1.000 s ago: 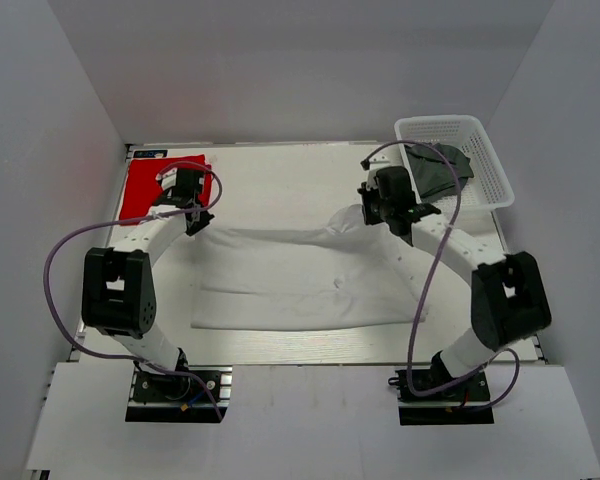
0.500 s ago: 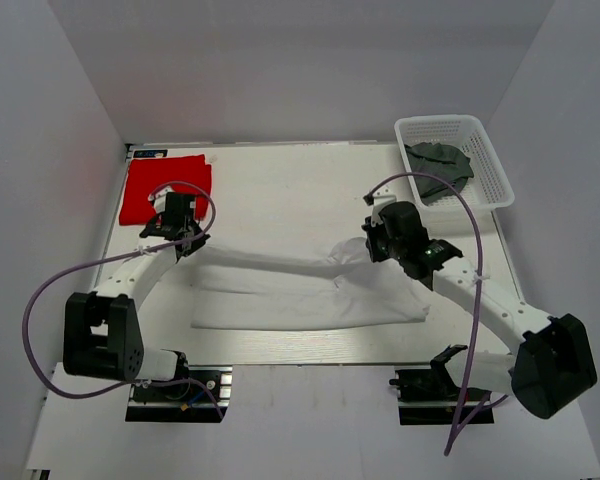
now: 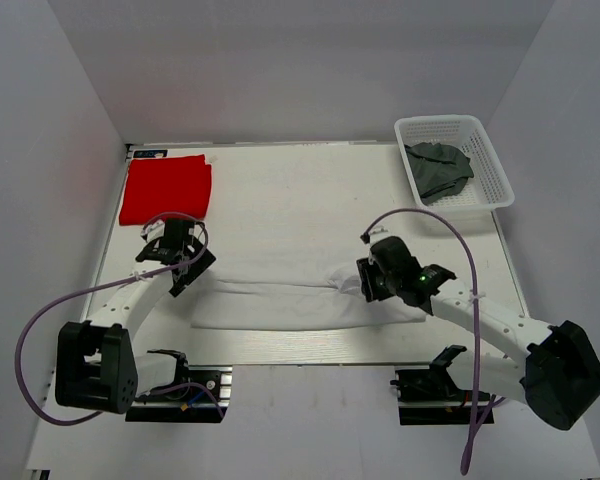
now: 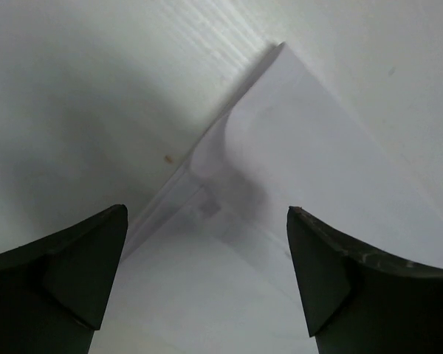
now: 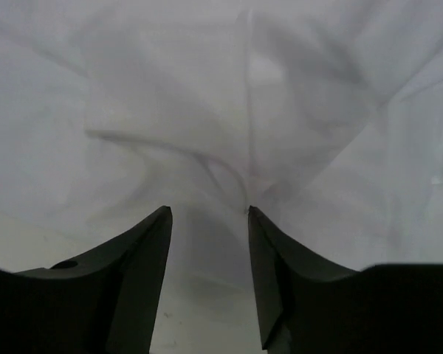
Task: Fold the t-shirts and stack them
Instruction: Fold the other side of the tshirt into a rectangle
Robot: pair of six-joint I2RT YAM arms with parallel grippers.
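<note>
Soft white cloth t-shirt (image 3: 280, 300), folded strip: my left gripper (image 4: 207, 212) spread above its corner, right gripper (image 5: 208, 210) parted over bunched edge.

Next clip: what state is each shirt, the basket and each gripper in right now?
White cloth t-shirt: folded into a long band, lying flat, bunched at its right end.
Bright red cloth t-shirt: folded flat, far left.
Dark grey-green cloth t-shirt: crumpled, unfolded, inside the basket.
White plastic lattice basket: upright, holding one shirt.
Left gripper: jaws wide open, empty.
Right gripper: jaws apart over bunched white cloth, clamping nothing.
</note>
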